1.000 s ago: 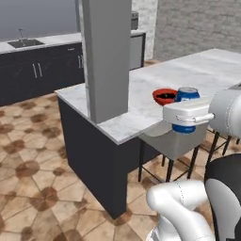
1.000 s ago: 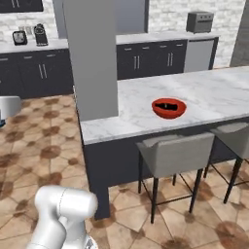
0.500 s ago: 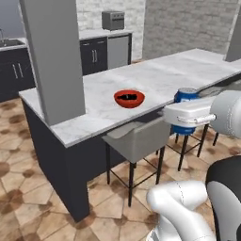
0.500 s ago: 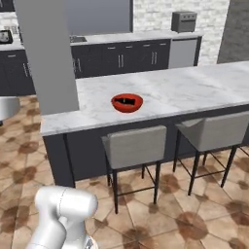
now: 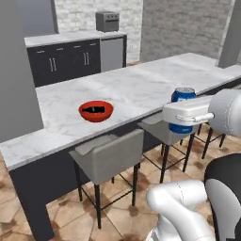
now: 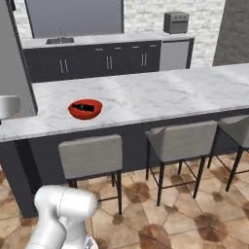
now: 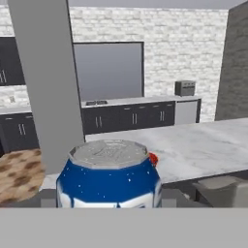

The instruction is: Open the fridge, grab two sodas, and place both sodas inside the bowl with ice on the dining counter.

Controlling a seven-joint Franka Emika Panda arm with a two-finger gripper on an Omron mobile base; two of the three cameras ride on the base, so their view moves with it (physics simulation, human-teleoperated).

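The claw (image 5: 184,114) holds the blue cylindrical soda can with a silvery top (image 5: 182,95) upright, well short of the glossy red bowl (image 5: 96,110) on the white marble bench (image 5: 141,87) (a dark bottle already lies inside). Risk: a low approach strikes the bench edge or tips the bowl.

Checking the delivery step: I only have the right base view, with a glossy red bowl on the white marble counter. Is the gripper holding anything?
Observer: Yes. In the left base view the gripper is shut on an upright blue soda can with a silvery top.
Operator: Is it at the bowl?
Observer: No. There the can sits well apart from the bowl, to its right in the picture.
Operator: Does the hand camera face the bowl?
Observer: Barely; a sliver of red peeks from behind the can.
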